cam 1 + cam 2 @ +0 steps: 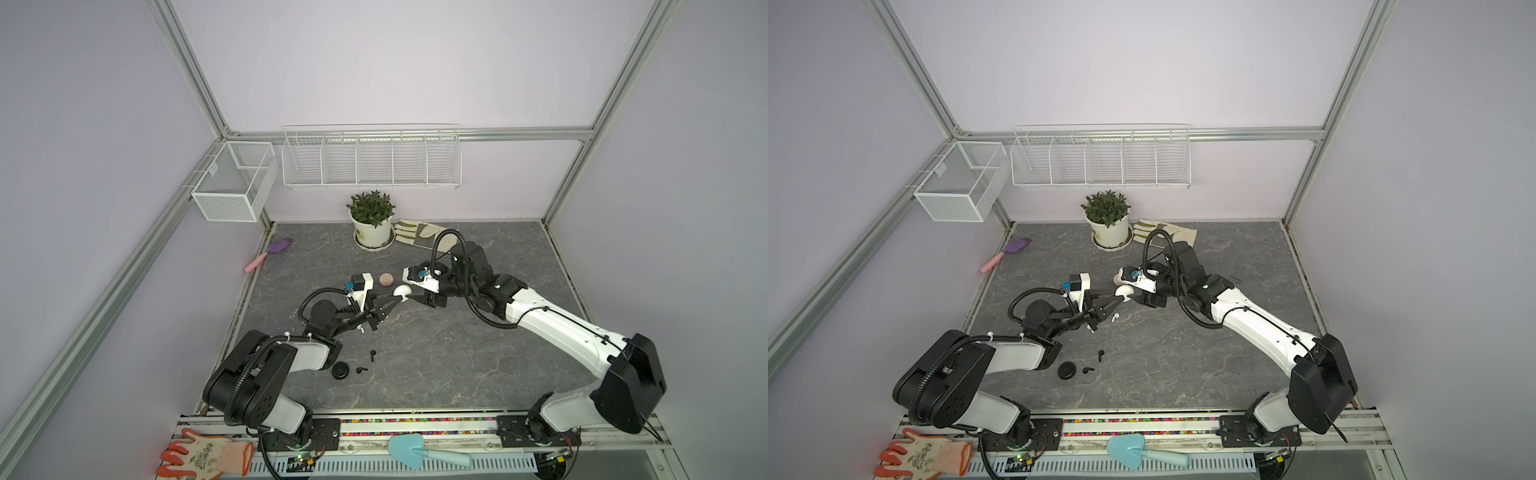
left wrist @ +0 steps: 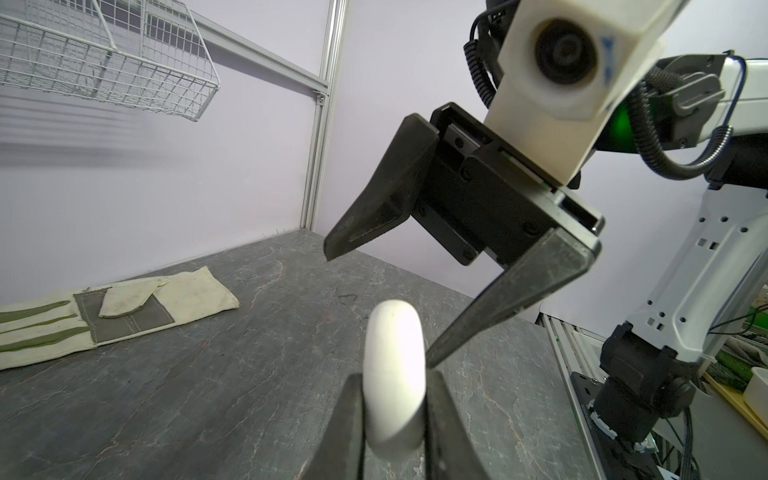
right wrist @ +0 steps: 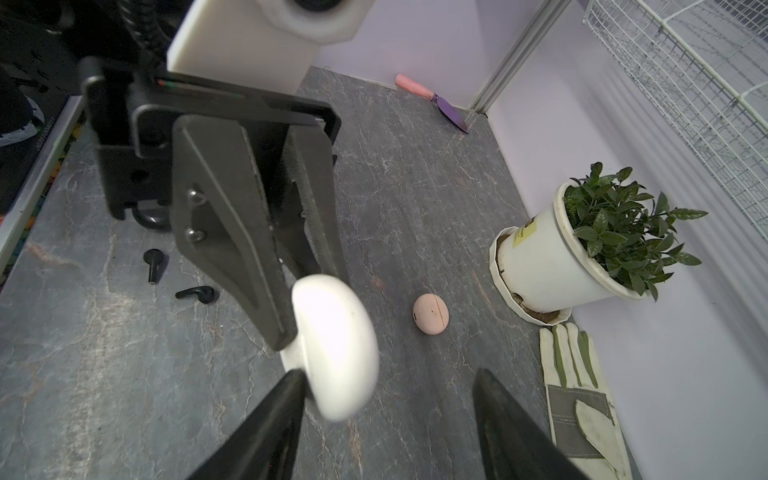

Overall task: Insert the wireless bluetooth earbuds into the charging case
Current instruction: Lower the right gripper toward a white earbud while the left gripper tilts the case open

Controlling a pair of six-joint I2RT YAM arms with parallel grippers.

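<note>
We see two black earbuds (image 1: 372, 354) (image 1: 362, 369) lying loose on the near-left part of the table (image 1: 457, 365), close together but apart, just right of a closed black case (image 1: 340, 370). None sits in a case. Farther in, at mid-table, the left gripper (image 2: 394, 378) has its jaws clamped on a white case (image 1: 402, 291) – held on edge above the surface, lid shut. The right gripper (image 3: 389, 372) meets it from the right with jaws apart; one fingertip (image 2: 432, 361) is just beside the white case, the other well clear. A closed pink case (image 1: 386, 279) rests on the table just beyond. At the far edge stand a potted plant (image 1: 371, 224) and, to its right, a work glove (image 1: 415, 235).
</note>
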